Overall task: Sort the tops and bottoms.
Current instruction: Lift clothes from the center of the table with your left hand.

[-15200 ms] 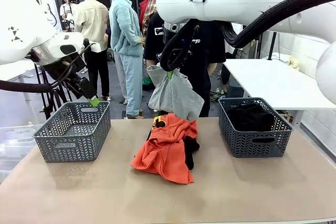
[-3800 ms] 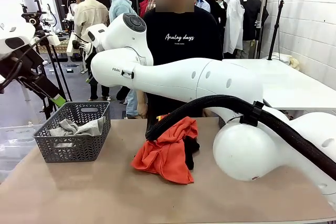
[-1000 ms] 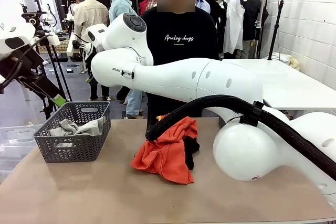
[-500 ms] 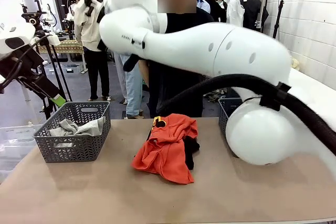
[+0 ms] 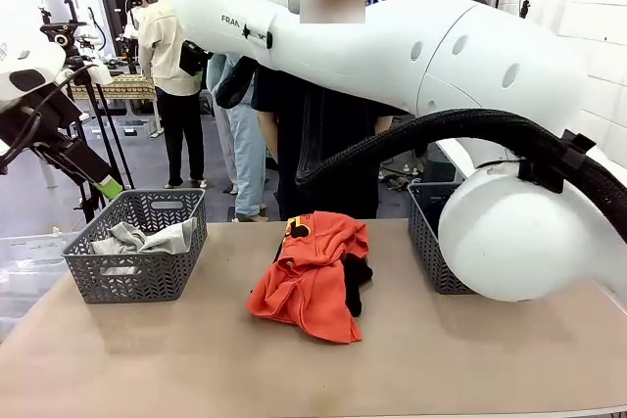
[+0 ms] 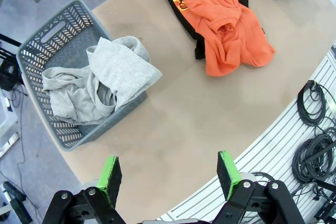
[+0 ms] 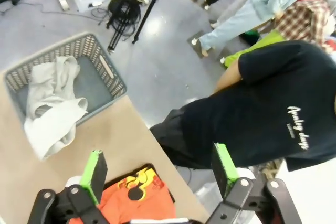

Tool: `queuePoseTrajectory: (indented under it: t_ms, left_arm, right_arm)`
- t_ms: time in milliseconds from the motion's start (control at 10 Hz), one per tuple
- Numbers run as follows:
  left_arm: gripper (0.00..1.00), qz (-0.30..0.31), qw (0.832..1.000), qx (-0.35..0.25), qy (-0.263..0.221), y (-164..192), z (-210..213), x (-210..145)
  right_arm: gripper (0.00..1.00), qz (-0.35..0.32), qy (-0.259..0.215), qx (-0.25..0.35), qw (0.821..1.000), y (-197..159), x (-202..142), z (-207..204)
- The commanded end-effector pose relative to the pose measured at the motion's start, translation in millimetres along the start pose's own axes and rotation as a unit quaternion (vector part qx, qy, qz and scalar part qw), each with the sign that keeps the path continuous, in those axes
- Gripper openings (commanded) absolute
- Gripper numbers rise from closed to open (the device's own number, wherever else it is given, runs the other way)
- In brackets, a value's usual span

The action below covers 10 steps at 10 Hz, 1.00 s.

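Note:
The light grey top (image 5: pixel 147 238) lies in the left basket (image 5: pixel 137 281), one fold draped over its rim (image 6: pixel 128 69) (image 7: pixel 52 108). The orange-red top (image 5: pixel 312 279) is heaped at mid-table on a black bottom (image 5: pixel 359 275), which peeks out at its right edge (image 6: pixel 185 18). My left gripper (image 6: pixel 169 171) hangs open and empty, high over the table's near left edge, left of the basket in the front view (image 5: pixel 110 186). My right gripper (image 7: pixel 158 169) is open and empty too, raised high over the table's far side, looking down on the basket (image 7: pixel 102 80) and the orange-red top (image 7: pixel 134 203).
The right basket (image 5: pixel 427 242) is mostly hidden behind my right arm (image 5: pixel 421 46), which sweeps across the upper front view. A person in a black printed T-shirt (image 7: pixel 262 119) stands at the far edge. Bare tabletop (image 5: pixel 196 359) lies in front of the pile.
My right arm has lifted up and away from the left basket over the last second. The grey top it carried much earlier now lies in that basket. The left arm is still.

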State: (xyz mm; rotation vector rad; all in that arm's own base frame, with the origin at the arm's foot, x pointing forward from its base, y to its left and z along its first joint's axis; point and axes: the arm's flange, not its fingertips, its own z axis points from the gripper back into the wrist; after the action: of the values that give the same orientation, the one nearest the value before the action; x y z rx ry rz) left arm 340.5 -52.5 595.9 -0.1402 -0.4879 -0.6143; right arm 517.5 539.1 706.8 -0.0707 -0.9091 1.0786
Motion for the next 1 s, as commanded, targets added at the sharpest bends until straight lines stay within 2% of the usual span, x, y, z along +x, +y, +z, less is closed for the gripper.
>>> queuePoseTrajectory:
  t_ms: [0, 200, 300, 600, 900]
  left_arm:
    - [0.95, 0.005, 1.0, 0.001, 0.0, 1, 1, -1]
    - [0.95, 0.005, 1.0, 0.001, 0.0, 1, 1, -1]
    - [0.95, 0.005, 1.0, 0.001, 0.0, 1, 1, -1]
    - [0.95, 0.005, 1.0, 0.001, 0.0, 1, 1, -1]
    - [0.95, 0.005, 1.0, 0.001, 0.0, 1, 1, -1]
  right_arm:
    - [1.0, 0.013, -0.021, -0.008, 1.0, -4, -1, -11]
    - [1.0, 0.003, -0.007, -0.004, 1.0, -3, -1, -5]
    - [1.0, -0.039, 0.05, 0.036, 0.997, -13, -26, -27]
    - [1.0, -0.186, 0.071, 0.047, 0.979, -8, -136, -13]
    - [1.0, -0.277, 0.052, 0.065, 0.957, 26, -242, 58]
